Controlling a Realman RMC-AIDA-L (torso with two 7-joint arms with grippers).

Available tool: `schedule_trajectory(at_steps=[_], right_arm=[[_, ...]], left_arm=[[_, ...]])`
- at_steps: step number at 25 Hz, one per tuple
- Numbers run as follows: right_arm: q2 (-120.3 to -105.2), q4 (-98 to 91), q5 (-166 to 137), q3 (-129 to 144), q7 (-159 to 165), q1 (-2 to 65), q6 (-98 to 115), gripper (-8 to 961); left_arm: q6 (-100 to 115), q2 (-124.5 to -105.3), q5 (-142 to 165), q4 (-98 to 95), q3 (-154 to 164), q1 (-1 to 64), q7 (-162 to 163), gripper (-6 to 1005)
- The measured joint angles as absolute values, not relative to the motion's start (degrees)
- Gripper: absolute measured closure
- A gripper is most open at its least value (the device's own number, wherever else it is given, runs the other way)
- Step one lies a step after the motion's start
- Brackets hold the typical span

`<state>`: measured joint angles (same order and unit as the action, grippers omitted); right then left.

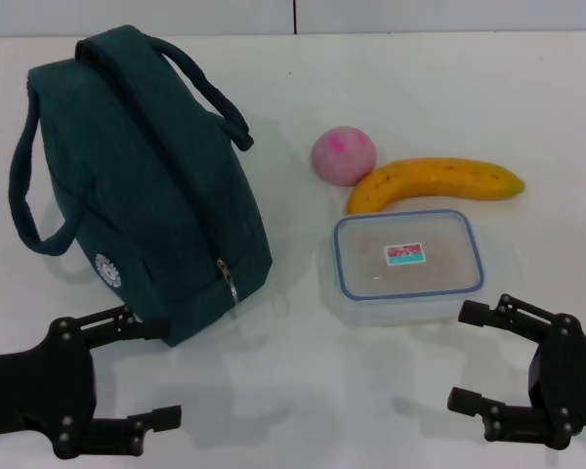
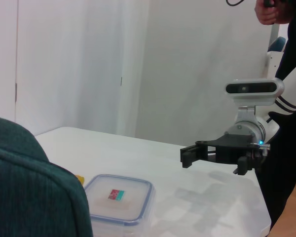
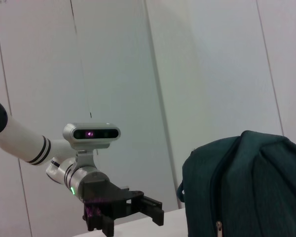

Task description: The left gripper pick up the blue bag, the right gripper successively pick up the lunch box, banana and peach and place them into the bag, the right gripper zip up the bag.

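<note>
The blue bag (image 1: 146,186) stands on the white table at the left with its zip shut, its ring pull (image 1: 231,285) hanging at the near end. It also shows in both wrist views (image 2: 29,187) (image 3: 246,187). The clear lunch box (image 1: 407,259) (image 2: 118,197) lies right of the bag. Behind it lie the banana (image 1: 435,183) and the pink peach (image 1: 343,154). My left gripper (image 1: 148,371) is open just in front of the bag's near end, touching nothing. Open as well, my right gripper (image 1: 467,357) hovers at the lunch box's near right corner, holding nothing.
The white table (image 1: 303,391) runs back to a pale wall. In the left wrist view the table's far edge (image 2: 264,217) lies beyond the right gripper (image 2: 190,154). The left gripper (image 3: 148,210) shows in the right wrist view.
</note>
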<state>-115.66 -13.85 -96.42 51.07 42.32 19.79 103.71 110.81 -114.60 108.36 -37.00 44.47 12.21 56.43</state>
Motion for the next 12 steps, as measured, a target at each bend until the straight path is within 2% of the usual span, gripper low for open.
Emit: schedule_trajectory(at_steps=[12], right_arm=[[-115.66,-13.53,-96.42,50.73,42.3,19.86,103.71,84]], left_arm=[[110.75,-114.6,108.36,-37.0,43.63,12.22,57.07,129]])
